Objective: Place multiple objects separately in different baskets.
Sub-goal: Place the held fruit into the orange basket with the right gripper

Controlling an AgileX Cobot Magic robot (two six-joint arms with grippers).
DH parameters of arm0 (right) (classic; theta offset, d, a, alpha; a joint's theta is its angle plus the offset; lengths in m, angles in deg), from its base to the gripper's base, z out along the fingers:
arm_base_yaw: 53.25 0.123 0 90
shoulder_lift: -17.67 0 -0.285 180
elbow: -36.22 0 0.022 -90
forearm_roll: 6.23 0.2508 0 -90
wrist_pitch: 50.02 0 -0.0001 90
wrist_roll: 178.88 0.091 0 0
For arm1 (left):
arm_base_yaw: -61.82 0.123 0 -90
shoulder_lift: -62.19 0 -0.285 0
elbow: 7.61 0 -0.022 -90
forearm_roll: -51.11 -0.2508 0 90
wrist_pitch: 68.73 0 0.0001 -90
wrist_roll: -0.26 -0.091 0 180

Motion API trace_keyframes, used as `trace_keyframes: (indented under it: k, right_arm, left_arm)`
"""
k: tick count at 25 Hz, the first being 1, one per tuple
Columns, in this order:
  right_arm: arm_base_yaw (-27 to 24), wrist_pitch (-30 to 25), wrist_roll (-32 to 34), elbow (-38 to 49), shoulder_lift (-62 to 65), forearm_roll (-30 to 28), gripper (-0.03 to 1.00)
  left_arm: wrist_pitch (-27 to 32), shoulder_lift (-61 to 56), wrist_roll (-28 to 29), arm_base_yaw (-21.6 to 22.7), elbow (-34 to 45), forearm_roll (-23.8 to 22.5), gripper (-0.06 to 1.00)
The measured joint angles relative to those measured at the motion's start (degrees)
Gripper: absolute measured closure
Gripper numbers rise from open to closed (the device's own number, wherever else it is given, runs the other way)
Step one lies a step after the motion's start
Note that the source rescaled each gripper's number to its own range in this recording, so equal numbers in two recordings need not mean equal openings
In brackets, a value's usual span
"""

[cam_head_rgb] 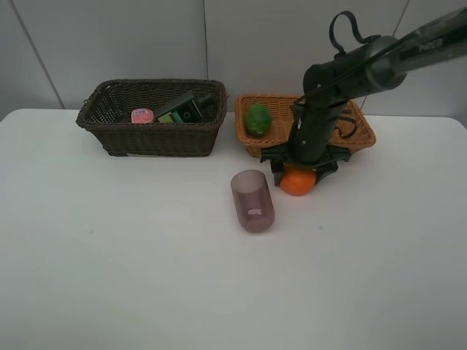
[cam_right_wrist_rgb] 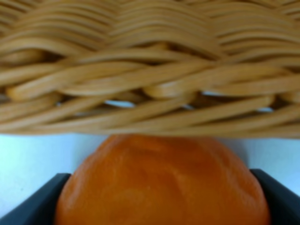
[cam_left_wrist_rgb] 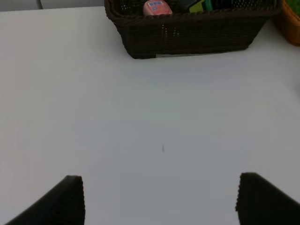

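Observation:
My right gripper (cam_head_rgb: 298, 172) reaches down just in front of the light tan basket (cam_head_rgb: 362, 135) and is shut on the orange (cam_head_rgb: 297, 184), which rests on the table. In the right wrist view the orange (cam_right_wrist_rgb: 161, 183) fills the gap between both dark fingers (cam_right_wrist_rgb: 37, 201), with the tan basket's wall (cam_right_wrist_rgb: 150, 70) right behind it. A green oval fruit (cam_head_rgb: 257, 119) lies in the tan basket. The dark brown basket (cam_head_rgb: 160, 138) holds the pink bottle (cam_head_rgb: 141, 115) and the flat black bottle (cam_head_rgb: 179, 111). The purple cup (cam_head_rgb: 252, 200) lies on its side. My left gripper (cam_left_wrist_rgb: 161, 201) is open over bare table.
The white table (cam_head_rgb: 109, 255) spreads wide in front of both baskets. The grey wall stands close behind them. In the left wrist view the dark basket (cam_left_wrist_rgb: 187, 35) is ahead, with the tan basket's corner (cam_left_wrist_rgb: 291, 23) beside it.

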Motion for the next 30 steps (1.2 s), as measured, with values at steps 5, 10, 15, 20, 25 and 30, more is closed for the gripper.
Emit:
trace_keyframes:
  k: [5, 10, 15, 20, 25, 30]
  right_arm:
    - [0.0, 0.0, 0.1, 0.0, 0.0, 0.0, 0.63]
    - [0.0, -2.3, -0.9, 0.0, 0.2, 0.0, 0.63]
    - [0.2, -6.3, -3.9, 0.0, 1.6, -0.1, 0.63]
    - [1.0, -9.8, -5.6, 0.0, 3.0, -0.2, 0.63]
    - [1.5, -11.4, -5.6, 0.1, 5.0, -0.1, 0.63]
    - [2.0, -10.8, -5.7, 3.8, 9.0, -0.3, 0.63]
  left_arm:
    - [0.0, 0.0, 0.0, 0.0, 0.0, 0.0, 0.19]
    - [0.0, 0.0, 0.0, 0.0, 0.0, 0.0, 0.19]
    - [0.0, 0.0, 0.0, 0.0, 0.0, 0.0, 0.19]
    - [0.0, 0.0, 0.0, 0.0, 0.0, 0.0, 0.19]
    - [0.0, 0.0, 0.0, 0.0, 0.0, 0.0, 0.19]
    - [0.0, 0.0, 0.0, 0.0, 0.0, 0.0, 0.19]
